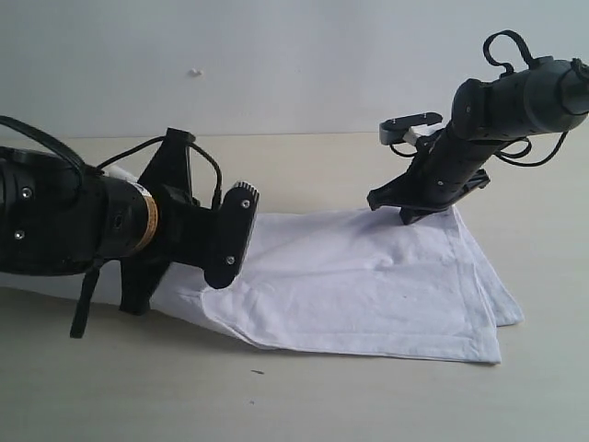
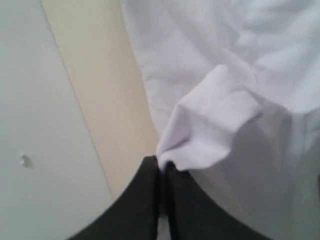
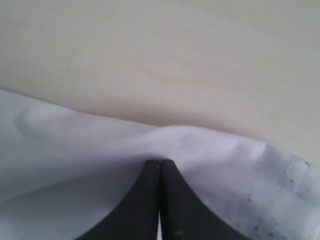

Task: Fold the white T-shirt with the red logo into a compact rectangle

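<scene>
My left gripper (image 2: pixel 163 167) pinches a raised fold of the shirt (image 1: pixel 368 276); my right gripper (image 3: pixel 160 164) is clamped on its edge.

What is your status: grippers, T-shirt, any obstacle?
Left gripper: jaws shut, pinching a fold of the white T-shirt. Right gripper: jaws shut on its edge. Shirt partly folded on table; no obstacle seen.

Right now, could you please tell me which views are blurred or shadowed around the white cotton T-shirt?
Exterior view: evenly lit, the white cotton T-shirt casts a thin shadow. Left wrist view: blurred, grey shade beneath the fold pinched by the black left gripper. Right wrist view: black right gripper soft, speckled hem sharper.
</scene>
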Controlling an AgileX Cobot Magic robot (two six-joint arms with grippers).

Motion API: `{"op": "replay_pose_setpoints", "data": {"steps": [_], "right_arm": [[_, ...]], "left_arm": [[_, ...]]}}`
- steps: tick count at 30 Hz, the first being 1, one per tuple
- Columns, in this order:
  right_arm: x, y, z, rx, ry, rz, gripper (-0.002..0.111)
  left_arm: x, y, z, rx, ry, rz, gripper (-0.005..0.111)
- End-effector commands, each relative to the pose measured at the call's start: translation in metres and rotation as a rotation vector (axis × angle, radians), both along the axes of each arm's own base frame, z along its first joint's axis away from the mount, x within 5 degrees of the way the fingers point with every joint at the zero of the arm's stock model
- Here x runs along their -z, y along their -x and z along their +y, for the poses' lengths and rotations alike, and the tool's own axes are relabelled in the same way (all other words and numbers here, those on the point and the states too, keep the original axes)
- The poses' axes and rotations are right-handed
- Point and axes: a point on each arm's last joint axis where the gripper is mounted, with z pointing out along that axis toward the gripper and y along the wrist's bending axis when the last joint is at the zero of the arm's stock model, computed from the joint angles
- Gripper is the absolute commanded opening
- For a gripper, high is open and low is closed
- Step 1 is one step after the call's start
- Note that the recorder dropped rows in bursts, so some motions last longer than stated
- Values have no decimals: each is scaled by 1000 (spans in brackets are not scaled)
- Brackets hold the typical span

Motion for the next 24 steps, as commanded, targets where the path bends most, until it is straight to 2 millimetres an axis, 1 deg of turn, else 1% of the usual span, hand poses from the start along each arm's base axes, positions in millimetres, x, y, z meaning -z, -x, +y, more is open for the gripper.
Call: {"op": "replay_pose_setpoints", "data": {"steps": [1, 5, 6, 8, 10, 14, 17, 18, 19, 20, 21, 23, 24], "right_arm": [[-4, -2, -3, 2, 6, -9, 0], [-4, -2, -3, 2, 6, -12, 0], [-4, -2, -3, 2, 6, -12, 0], [-4, -2, -3, 0, 6, -14, 0], [-4, -2, -3, 0, 6, -11, 0], [-3, -1, -3, -2, 6, 3, 0], [-3, 0, -3, -3, 6, 9, 0], [-3, 0, -3, -3, 6, 9, 0], [-3, 0, -3, -3, 6, 9, 0], [-3, 0, -3, -3, 6, 9, 0], [-3, 0, -3, -3, 6, 9, 0], [-3, 0, -3, -2, 6, 6, 0], [-3, -1, -3, -2, 6, 4, 0]], "left_arm": [[9, -15, 6, 14, 45, 20, 14], [13, -18, 15, -93, 49, 44, 44], [13, -19, 17, -107, 38, 42, 49], [13, -19, 18, -122, 24, 38, 59], [13, -19, 20, -138, 19, 37, 62], [13, -20, 23, -274, 103, 45, 62], [16, -17, 22, -442, 265, 109, 60], [19, -15, 21, -468, 295, 146, 55], [24, -14, 18, -477, 316, 192, 45], [28, -14, 18, -474, 322, 207, 40], [35, -18, 16, -479, 371, 237, 33], [41, -23, 11, -476, 461, 275, 26], [42, -27, 9, -472, 504, 289, 19]]}}
